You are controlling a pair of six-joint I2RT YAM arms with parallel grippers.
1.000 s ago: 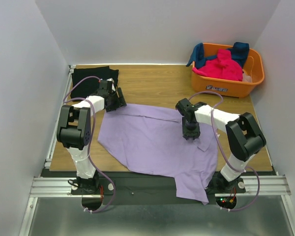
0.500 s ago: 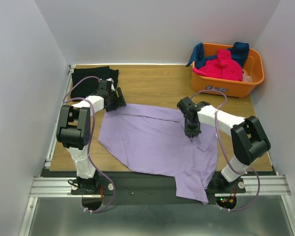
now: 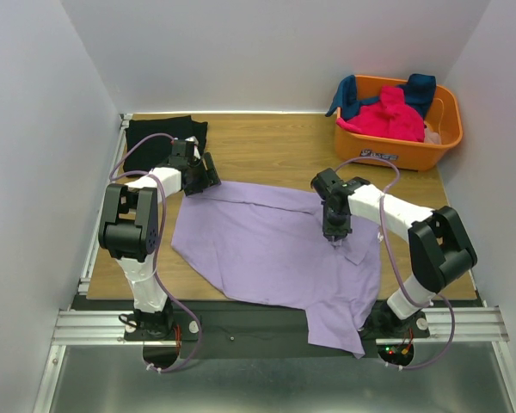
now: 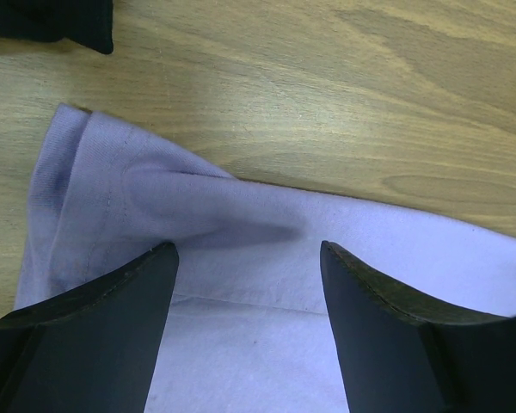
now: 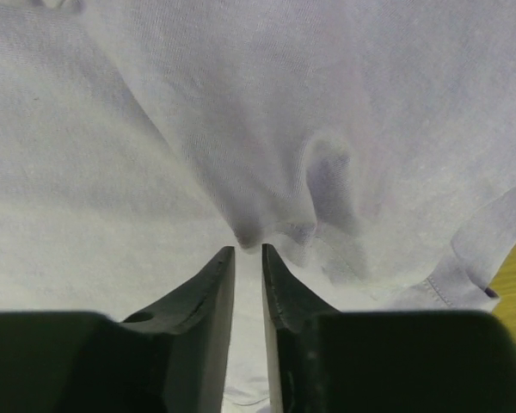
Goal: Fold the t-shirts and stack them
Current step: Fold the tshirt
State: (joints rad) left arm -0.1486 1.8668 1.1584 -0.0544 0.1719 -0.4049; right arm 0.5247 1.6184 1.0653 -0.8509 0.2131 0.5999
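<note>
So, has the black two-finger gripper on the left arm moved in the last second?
No. The left gripper keeps the same spot, just as close to the black cloth t-shirt behind it.

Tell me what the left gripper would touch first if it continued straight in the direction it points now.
Most likely the purple shirt: its wrinkled edge lies right ahead of the open left gripper, with the bare wooden table beyond it. The exact depth is unclear.
</note>
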